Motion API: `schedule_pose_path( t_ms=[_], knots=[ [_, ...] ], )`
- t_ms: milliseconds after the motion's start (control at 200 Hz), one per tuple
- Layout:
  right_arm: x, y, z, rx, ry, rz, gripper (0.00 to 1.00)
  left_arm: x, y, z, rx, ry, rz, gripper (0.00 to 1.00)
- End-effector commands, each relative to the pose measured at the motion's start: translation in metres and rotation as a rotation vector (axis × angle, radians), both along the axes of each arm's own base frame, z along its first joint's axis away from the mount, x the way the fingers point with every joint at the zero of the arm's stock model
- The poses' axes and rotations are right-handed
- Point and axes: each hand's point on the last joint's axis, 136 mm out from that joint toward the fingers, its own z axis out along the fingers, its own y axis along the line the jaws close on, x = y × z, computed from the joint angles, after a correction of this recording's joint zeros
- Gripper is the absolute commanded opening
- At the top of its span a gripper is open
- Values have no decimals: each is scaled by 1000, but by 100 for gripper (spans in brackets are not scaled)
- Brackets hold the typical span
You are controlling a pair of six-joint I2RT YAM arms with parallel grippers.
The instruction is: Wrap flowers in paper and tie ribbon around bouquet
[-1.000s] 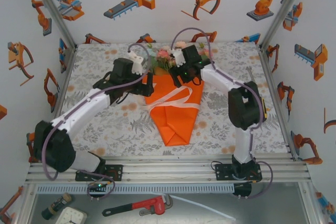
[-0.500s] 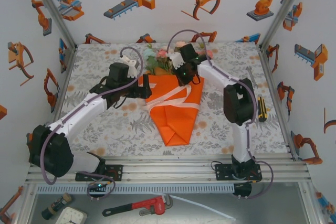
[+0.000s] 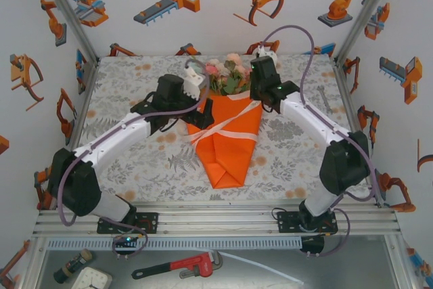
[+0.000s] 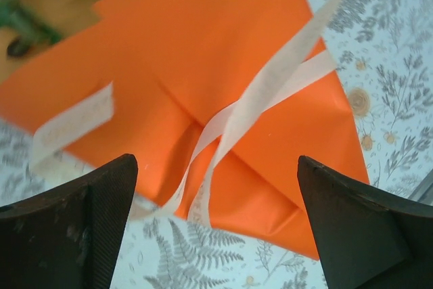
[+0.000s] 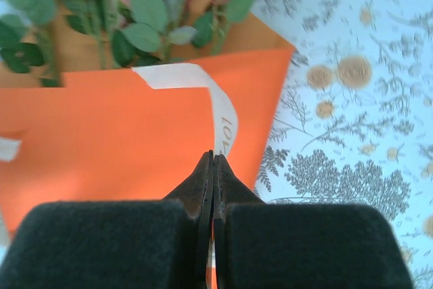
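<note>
Two changes in the last sec: right gripper (image 5: 214, 157) swung to the top-right edge of the bright orange paper-cone bouquet (image 3: 226, 150), which lies mid grey floral cloth (image 3: 291, 160), & pinched shut, apparently on the thin cream ribbon (image 5: 223, 116). The left gripper (image 4: 216, 191) gapes wide, empty, above the cone's left side. Tying prob. underway.

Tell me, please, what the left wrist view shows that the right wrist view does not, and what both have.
Left wrist view, not the right: the left pincer wide open, and two strands of the ribbon crossing over a fold of the paper. Right wrist view, not the left: the right pincer shut, its tips at a ribbon end, and the flowers with sharp green leaves at the paper's open top. Both: orange paper, cream ribbon, the floral printed cloth; the left view has green too, but blurred.
</note>
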Motion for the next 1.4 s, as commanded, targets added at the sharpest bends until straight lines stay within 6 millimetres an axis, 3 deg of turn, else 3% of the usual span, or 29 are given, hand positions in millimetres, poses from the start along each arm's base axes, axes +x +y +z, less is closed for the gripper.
schedule_pose_path(
  t_ms=[0, 65, 145, 305, 436, 551, 706, 786, 916, 1001, 1176, 1397],
  knots=[
    [3, -8, -40, -41, 89, -84, 17, -4, -37, -7, 88, -136, -221, 89],
    [4, -2, -35, -20, 120, -35, 39, -6, -53, -21, 142, -177, -305, 87],
    [4, -2, -16, 67, 116, -2, 48, -9, -70, -33, 184, -233, -389, 87],
    [-4, -41, 6, 240, 110, -71, 50, -22, -105, -58, 235, -328, -530, 87],
    [-28, -79, 6, 272, 96, -149, 50, -29, -132, -81, 279, -369, -591, 85],
    [-52, -103, 3, 280, 83, -198, 50, -29, -153, -87, 231, -391, -593, 79],
    [-74, -115, -1, 295, 77, -214, 50, -29, -175, -95, 123, -262, -592, 75],
    [-81, -115, -6, 298, 81, -205, 50, -25, -182, -91, 31, -187, -558, 64],
    [-86, -107, -10, 326, 97, -165, 49, -18, -187, -77, -86, -118, -506, 40],
    [-88, -78, -11, 430, 108, -27, 49, -8, -185, -76, -104, -92, -470, 29],
    [-93, -39, -20, 425, 22, 184, 53, 6, -176, -78, -94, -68, -418, 27],
    [-93, -1, -40, 280, -65, 420, 57, 33, -160, -90, -35, -17, -299, 26]
  ],
)
